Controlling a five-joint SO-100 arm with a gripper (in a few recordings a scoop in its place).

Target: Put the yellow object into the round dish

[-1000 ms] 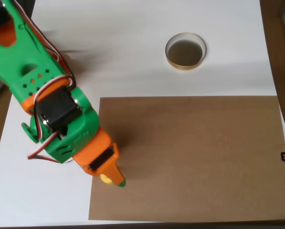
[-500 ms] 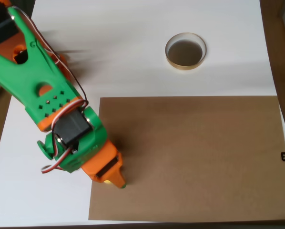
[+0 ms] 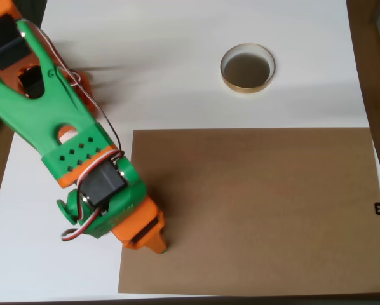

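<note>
- overhead view: the green and orange arm (image 3: 56, 133) reaches in from the upper left corner and slants down towards the lower middle of the picture; red, white and black wires run along its side
- the gripper (image 3: 157, 244) points steeply down, its orange tip over the left edge of the brown board (image 3: 260, 210), near that board's lower left corner; a black servo block (image 3: 101, 187) sits in the green housing just above the orange part
- from this angle the arm's own body covers the fingers, so i cannot tell whether the jaws are wide, narrow or closed on anything
- the yellow object lies somewhere under the gripper head and is hidden by it; whether it is held or resting on the board cannot be judged
- the round dish (image 3: 227, 77) stands on the white table (image 3: 177, 63) in the upper middle right, well apart from the gripper; its tan-gold rim rings a dark greyish inside
- the dish sits above the board's top edge, not touching it, with a strip of white table between them
- the brown board lies flat on the table, filling the lower right; a small black mark (image 3: 379, 208) shows at its right edge
- a soft shadow of the arm falls on the white table near the upper left
</note>
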